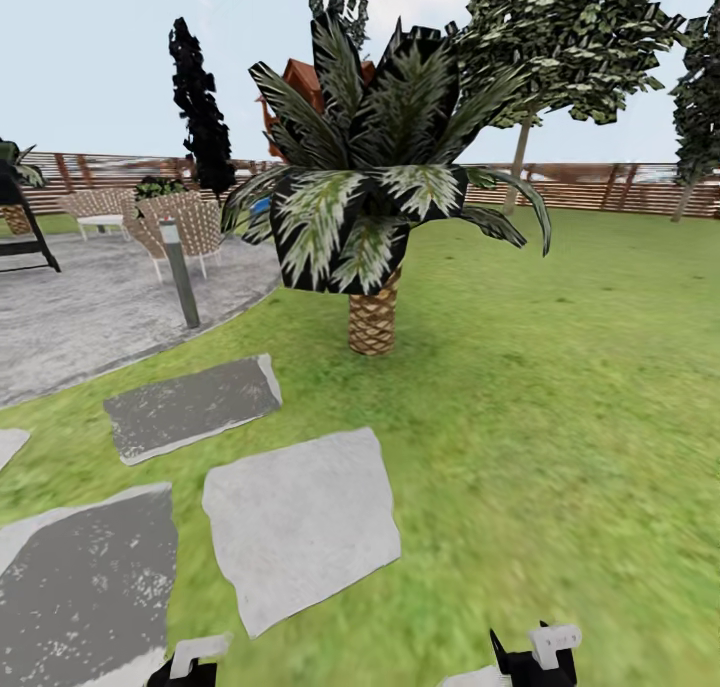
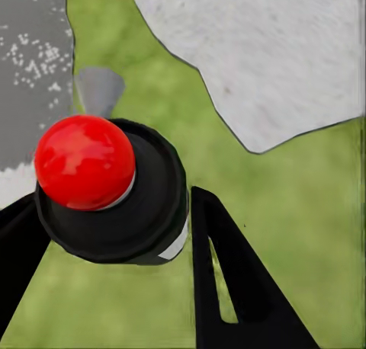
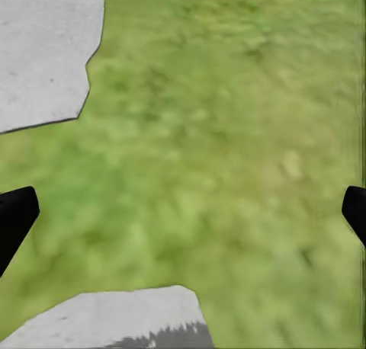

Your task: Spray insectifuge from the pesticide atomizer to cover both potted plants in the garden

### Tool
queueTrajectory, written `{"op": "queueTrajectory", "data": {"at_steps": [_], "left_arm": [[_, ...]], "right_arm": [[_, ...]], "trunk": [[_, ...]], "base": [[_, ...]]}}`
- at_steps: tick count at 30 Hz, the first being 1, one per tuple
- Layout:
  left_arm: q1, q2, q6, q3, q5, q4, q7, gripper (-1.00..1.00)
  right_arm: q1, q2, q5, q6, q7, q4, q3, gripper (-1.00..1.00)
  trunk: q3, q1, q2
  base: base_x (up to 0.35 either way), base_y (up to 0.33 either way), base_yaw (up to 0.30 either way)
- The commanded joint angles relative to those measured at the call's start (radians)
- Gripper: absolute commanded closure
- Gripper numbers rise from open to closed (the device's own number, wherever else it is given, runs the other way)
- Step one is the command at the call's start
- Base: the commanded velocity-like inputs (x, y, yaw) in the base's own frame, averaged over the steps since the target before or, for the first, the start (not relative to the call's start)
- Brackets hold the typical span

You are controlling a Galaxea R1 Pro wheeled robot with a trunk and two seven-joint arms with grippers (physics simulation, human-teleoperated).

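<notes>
Atomizer (image 2: 107, 185) sits clamped in left gripper (image 2: 114, 235), cap toward camera; right gripper (image 3: 183, 212) gapes empty; no pots visible.

Head view: high vantage, facing forward and slightly down over lawn (image 1: 560, 387); palm (image 1: 372, 227) at 12 o'clock, paved circle (image 1: 90, 312) at 10 o'clock, stepping stones (image 1: 300, 522) near, at 7 o'clock. Left wrist view: close, facing straight down past a red-topped black object (image 2: 107, 185) onto grass and stone. Right wrist view: close, facing down; shares lawn and pale stone (image 3: 42, 48) with the head view.
</notes>
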Motion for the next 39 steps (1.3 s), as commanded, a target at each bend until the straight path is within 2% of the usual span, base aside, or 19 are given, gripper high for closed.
{"op": "queueTrajectory", "data": {"at_steps": [1,14,24,39], "left_arm": [[-0.001,0.0,-0.004,0.005,-0.011,0.001,0.004,1.0],[-0.001,0.0,-0.004,0.005,-0.01,0.001,0.004,1.0],[-0.001,-0.001,-0.001,0.005,-0.002,0.0,0.004,1.0],[-0.001,-0.002,-0.001,0.005,-0.002,0.0,0.004,1.0]], "right_arm": [[-0.001,0.0,-0.011,-0.003,0.008,0.001,0.004,-1.0],[-0.001,0.0,-0.011,-0.003,0.008,0.001,0.004,-1.0],[-0.001,0.0,-0.011,-0.003,0.008,0.001,0.004,-1.0],[-0.001,0.0,-0.011,-0.003,0.008,0.001,0.004,-1.0]], "trunk": [[-0.001,0.0,0.0],[-0.001,0.0,0.0],[-0.001,0.0,0.0],[-0.001,0.0,0.0]], "base": [[0.34,0.0,-0.261],[0.306,-0.111,-0.25],[0.123,-0.038,-0.247],[0.278,-0.207,-0.245]]}}
